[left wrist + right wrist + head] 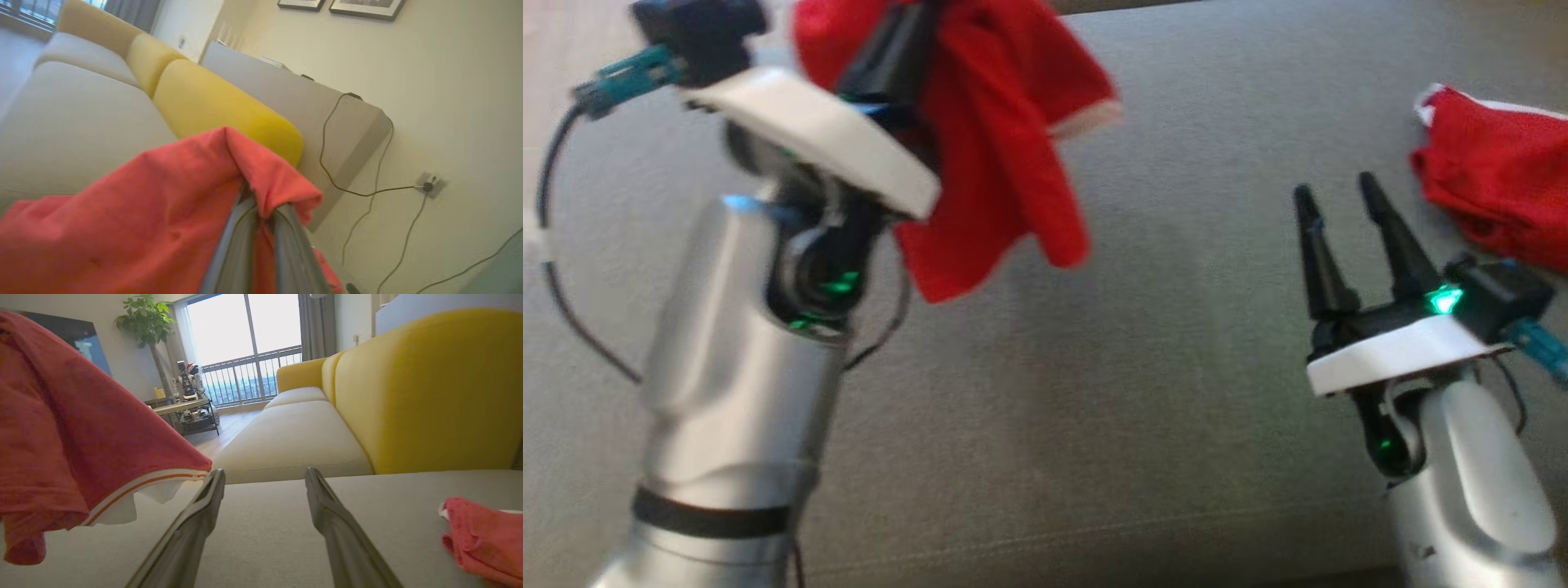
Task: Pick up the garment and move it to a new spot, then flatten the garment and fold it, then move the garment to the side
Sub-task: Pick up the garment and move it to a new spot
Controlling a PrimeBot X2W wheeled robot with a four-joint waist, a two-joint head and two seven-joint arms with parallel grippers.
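A red garment (996, 139) with a white-trimmed edge hangs in the air above the grey sofa seat (1135, 367), held up at the top left. My left gripper (907, 33) is shut on its upper part, and the cloth drapes over the two fingers (286, 241) in the left wrist view. The garment (73, 437) also hangs at the left of the right wrist view. My right gripper (1339, 196) stands open over the seat at the right, nothing between its fingers (196, 522). A second red cloth (1494, 175) lies crumpled on the seat just right of it.
Yellow back cushions (416, 388) line the sofa's far side. A wall with a cable and socket (427, 185) stands behind the sofa. A low table (184, 412) and a plant (147, 322) are across the room near the window.
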